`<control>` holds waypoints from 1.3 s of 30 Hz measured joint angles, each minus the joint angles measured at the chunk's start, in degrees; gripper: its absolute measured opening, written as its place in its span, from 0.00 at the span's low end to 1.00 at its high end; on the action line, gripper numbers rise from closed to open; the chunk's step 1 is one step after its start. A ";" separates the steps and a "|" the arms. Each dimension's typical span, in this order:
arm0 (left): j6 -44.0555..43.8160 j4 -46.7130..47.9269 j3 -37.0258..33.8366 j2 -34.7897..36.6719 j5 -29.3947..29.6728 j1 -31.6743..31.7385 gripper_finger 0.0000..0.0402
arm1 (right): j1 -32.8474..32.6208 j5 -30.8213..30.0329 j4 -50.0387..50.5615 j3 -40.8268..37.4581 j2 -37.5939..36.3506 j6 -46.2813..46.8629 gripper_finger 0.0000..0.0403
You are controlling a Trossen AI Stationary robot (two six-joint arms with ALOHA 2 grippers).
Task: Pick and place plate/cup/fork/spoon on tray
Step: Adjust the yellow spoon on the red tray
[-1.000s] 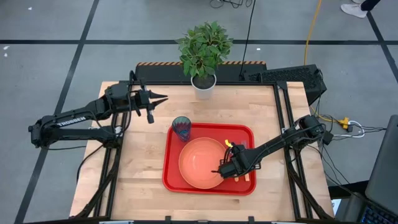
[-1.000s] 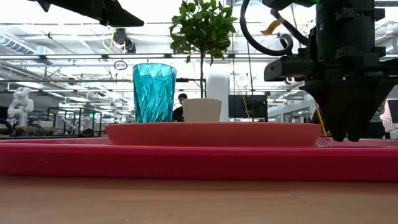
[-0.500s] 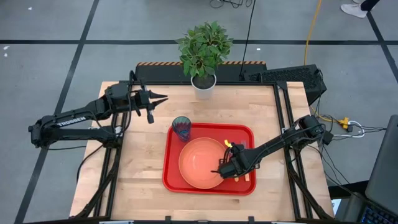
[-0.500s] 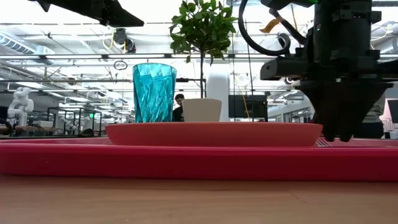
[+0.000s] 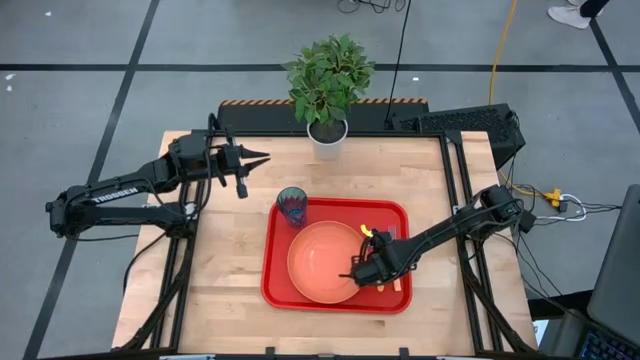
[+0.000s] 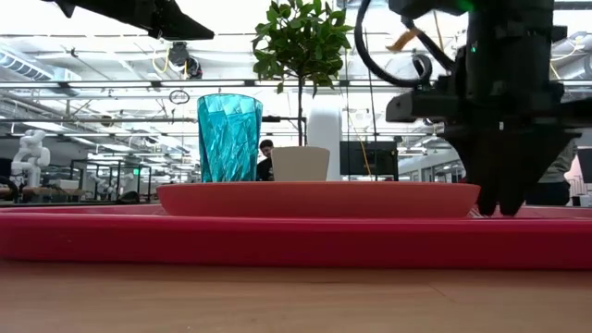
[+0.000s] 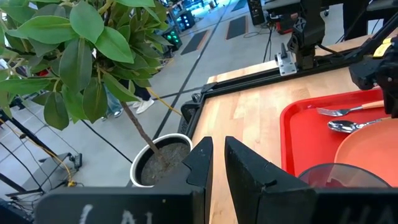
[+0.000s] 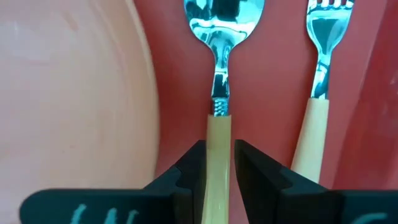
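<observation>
Spoon (image 8: 219, 74) handle betw R tool (image 8: 217, 163) fingers; wrist-view only.

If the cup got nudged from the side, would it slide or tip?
Probably tip: the cup stands upright, taller than wide, on the tray beside the plate. It looks like thin translucent plastic, so likely light. The tray's low rim would hardly stop it.

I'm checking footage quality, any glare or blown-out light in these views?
Low view: bright ceiling lights behind the cup wash out the background. Right wrist view: the spoon bowl mirrors light sharply. High view: even lighting, no glare on the tray.
</observation>
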State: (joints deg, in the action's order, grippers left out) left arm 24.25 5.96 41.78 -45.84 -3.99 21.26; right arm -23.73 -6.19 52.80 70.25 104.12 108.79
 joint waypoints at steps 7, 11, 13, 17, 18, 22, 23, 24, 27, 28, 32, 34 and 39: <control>-0.02 0.04 0.00 0.00 0.00 0.00 0.12 | 0.00 0.39 -7.57 -4.32 0.00 -0.40 0.18; -0.02 0.09 0.00 0.02 0.00 0.00 0.12 | 0.00 0.43 -7.55 -4.32 0.00 -0.88 0.18; -0.02 0.09 0.00 0.02 0.00 0.00 0.12 | 0.00 0.86 -7.55 -4.32 0.00 -0.87 0.18; -0.04 0.09 0.00 0.02 0.00 -0.01 0.12 | 0.02 1.84 -7.40 -4.32 0.00 -1.05 0.18; -0.13 0.09 0.00 0.01 0.01 -0.01 0.12 | 0.02 1.86 -7.41 -4.32 0.00 -0.95 0.18; -0.25 0.09 0.00 0.02 0.00 -0.02 0.12 | 0.07 3.19 -7.46 -4.35 0.00 0.82 0.18; -0.31 0.09 0.00 0.01 0.00 -0.01 0.12 | 0.09 3.41 -7.50 -4.35 0.00 1.46 0.17; -0.31 0.08 0.00 0.02 0.01 0.00 0.12 | 0.07 3.50 -7.55 -4.37 0.00 2.14 0.17; -0.31 0.09 0.00 0.02 0.01 -0.01 0.12 | 0.04 4.75 -7.57 -4.37 -0.02 3.29 0.16; -0.31 0.09 0.00 0.02 0.02 0.00 0.12 | 0.03 4.91 -7.59 -4.37 -0.02 3.60 0.16; -0.28 0.35 0.00 0.02 0.00 0.00 0.12 | 0.00 4.98 -7.40 -4.37 -0.33 3.97 0.16; -0.28 0.35 0.00 0.02 0.00 0.00 0.12 | 0.00 4.96 -7.00 -4.41 -0.70 4.14 0.16; -0.20 0.35 0.00 0.02 0.00 -0.02 0.12 | -0.06 5.11 -4.55 -4.48 -2.23 4.75 0.16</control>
State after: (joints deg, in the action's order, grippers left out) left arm 24.05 6.31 41.78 -45.82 -3.99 21.24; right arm -23.79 -1.08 48.25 65.78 101.88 113.54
